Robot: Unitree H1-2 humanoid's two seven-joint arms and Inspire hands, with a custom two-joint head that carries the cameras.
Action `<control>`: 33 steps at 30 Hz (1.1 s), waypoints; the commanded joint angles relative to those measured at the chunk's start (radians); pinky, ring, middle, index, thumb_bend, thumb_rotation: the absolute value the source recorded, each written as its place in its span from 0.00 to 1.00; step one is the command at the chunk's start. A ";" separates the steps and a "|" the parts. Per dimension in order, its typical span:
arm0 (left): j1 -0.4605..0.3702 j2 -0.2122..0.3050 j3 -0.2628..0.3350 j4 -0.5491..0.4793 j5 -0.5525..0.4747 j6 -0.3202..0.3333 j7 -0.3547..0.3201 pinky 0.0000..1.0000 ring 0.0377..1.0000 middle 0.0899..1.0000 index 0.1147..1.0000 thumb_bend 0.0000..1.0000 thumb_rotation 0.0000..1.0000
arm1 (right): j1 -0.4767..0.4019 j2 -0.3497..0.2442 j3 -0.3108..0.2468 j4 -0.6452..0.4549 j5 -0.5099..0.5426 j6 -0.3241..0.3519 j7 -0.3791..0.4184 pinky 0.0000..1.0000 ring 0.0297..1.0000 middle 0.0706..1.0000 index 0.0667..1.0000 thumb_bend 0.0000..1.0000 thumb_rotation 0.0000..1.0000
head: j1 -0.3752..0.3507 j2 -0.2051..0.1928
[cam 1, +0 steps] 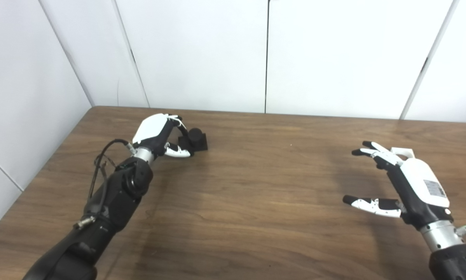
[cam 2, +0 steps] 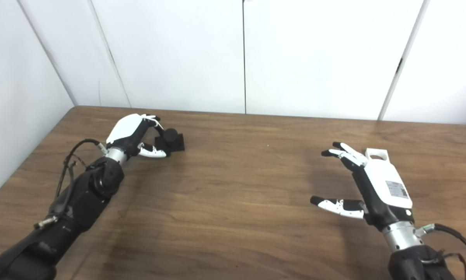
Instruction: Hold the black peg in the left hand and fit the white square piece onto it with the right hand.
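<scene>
The black peg [cam 1: 196,139], a short round post on a square base, stands on the table at the far left. My left hand [cam 1: 155,134] is right beside it on its left. The fingers curl toward the post and the thumb lies along the base's front corner, and they are closed on it. The white square piece [cam 2: 376,154], with a round hole, lies on the table at the right, partly hidden behind my right hand [cam 2: 372,186]. That hand hovers open in front of the piece, fingers spread and holding nothing.
The wooden table [cam 1: 256,186] runs up to white wall panels [cam 1: 201,54] at the back and left. Its left edge runs diagonally close to my left arm [cam 1: 112,202].
</scene>
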 commanded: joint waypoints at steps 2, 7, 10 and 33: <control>0.013 0.019 -0.009 -0.035 -0.074 -0.063 -0.142 0.92 0.97 0.90 0.42 0.51 0.09 | -0.038 -0.012 -0.003 -0.020 -0.004 -0.036 -0.024 0.69 0.86 0.89 0.78 0.63 0.41 | -0.001 0.002; 0.006 0.031 -0.001 -0.076 -0.132 -0.079 -0.233 0.90 0.97 0.89 0.42 0.52 0.09 | -0.035 -0.007 0.000 -0.027 -0.007 -0.023 -0.016 0.70 0.87 0.90 0.78 0.63 0.42 | -0.004 0.004; 0.003 0.039 -0.005 -0.096 -0.123 -0.080 -0.260 0.89 0.97 0.89 0.42 0.52 0.09 | -0.033 -0.004 0.001 -0.027 -0.005 -0.022 -0.017 0.71 0.88 0.90 0.78 0.63 0.42 | -0.009 0.005; -0.019 -0.014 -0.119 -0.148 -0.049 -0.149 -0.367 1.00 1.00 0.93 0.42 0.52 0.09 | -0.030 0.001 -0.001 -0.028 -0.011 -0.020 -0.023 0.71 0.88 0.91 0.79 0.63 0.43 | -0.046 0.012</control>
